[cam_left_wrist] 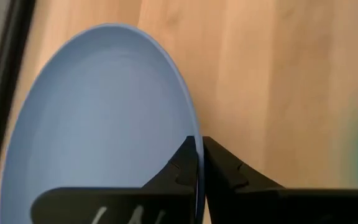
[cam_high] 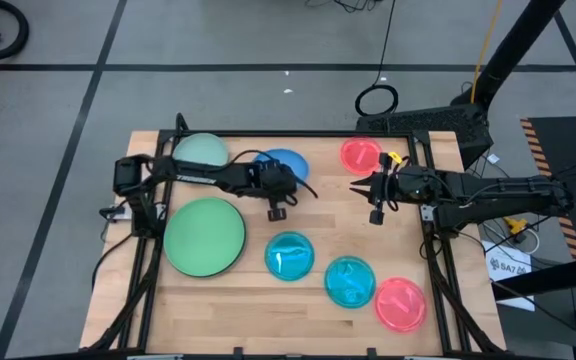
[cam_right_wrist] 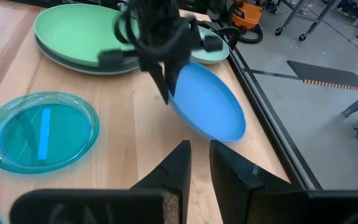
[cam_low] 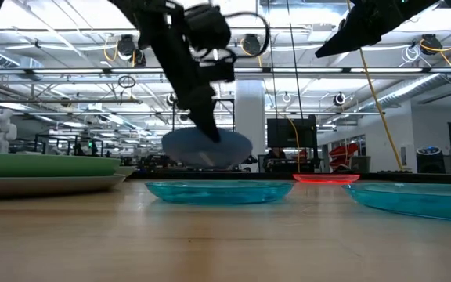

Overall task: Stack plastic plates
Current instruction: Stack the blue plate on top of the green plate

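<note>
right now the left arm reaches in from the left side of the worktop (cam_high: pixel 218 300), stretched out flat and long across the back part. its left pincer (cam_left_wrist: pixel 199 163) is clamped tight on the edge of the blue plate (cam_high: pixel 286 162). one finger sits on each side of the rim. the blue plate is tipped up and lifted off the wood, as the low view shows, with nothing under it.

the right arm comes in from the right side and hangs over the worktop, above the plates. the right pincer (cam_right_wrist: pixel 199 163) points toward the blue plate and holds nothing. its two fingers are close together with just a thin gap.

the big green plate (cam_high: pixel 204 235) lies on top of a grey plate (cam_right_wrist: pixel 55 55) at the left side. the pale green plate (cam_high: pixel 201 150) lies at the back left, just beside the blue one. two see-through cyan plates (cam_high: pixel 289 255) lie flat near the front middle, side by side. one pink plate (cam_high: pixel 360 154) is at the back right and another pink plate (cam_high: pixel 400 303) is at the front right.
</note>
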You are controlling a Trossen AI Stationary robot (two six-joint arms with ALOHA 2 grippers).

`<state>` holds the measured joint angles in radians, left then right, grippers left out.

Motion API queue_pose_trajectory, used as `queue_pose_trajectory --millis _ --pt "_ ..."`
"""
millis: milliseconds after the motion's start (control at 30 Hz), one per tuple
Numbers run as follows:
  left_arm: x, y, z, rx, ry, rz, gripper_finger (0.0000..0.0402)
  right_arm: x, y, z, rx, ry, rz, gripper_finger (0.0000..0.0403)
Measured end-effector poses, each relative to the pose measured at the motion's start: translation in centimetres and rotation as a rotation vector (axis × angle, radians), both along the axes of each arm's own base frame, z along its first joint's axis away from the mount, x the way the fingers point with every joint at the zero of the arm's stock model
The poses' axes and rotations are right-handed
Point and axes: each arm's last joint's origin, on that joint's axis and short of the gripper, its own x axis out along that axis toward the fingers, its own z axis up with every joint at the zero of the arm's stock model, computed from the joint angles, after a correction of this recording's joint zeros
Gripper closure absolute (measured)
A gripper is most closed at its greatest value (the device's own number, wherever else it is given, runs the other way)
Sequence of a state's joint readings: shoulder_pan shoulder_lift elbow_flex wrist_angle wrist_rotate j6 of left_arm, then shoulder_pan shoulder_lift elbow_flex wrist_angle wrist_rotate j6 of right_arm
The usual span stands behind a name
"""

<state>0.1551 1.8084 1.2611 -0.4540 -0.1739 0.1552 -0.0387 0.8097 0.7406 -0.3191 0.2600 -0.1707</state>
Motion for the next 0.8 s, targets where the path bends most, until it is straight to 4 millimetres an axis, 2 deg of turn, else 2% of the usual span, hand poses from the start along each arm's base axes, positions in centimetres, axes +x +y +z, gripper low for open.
queue_pose_trajectory --millis 167,400,567,700,800 --pt "-0.4 -2.3 2.4 -0.015 0.066 -0.045 0.0391 0.0 0.0 0.0 0.001 0.001 0.000 0.0348" --pt "-2.7 -6.3 4.9 -0.074 0.133 -0.038 0.0391 0.1 0.0 -0.1 0.002 0.005 -0.001 0.0348" --pt "-5.3 -8.9 6.9 -0.091 0.167 0.011 0.0391 0.4 0.0 -0.3 0.002 0.019 -0.001 0.0348" --pt "-7.8 -10.4 7.6 -0.063 0.206 0.046 0.0391 0.8 -0.1 -0.5 -0.001 0.023 0.000 0.0348" --pt "-9.5 -11.4 7.2 -0.063 0.202 0.089 0.0391 1.1 -0.1 -0.5 -0.007 0.015 0.003 0.0348"
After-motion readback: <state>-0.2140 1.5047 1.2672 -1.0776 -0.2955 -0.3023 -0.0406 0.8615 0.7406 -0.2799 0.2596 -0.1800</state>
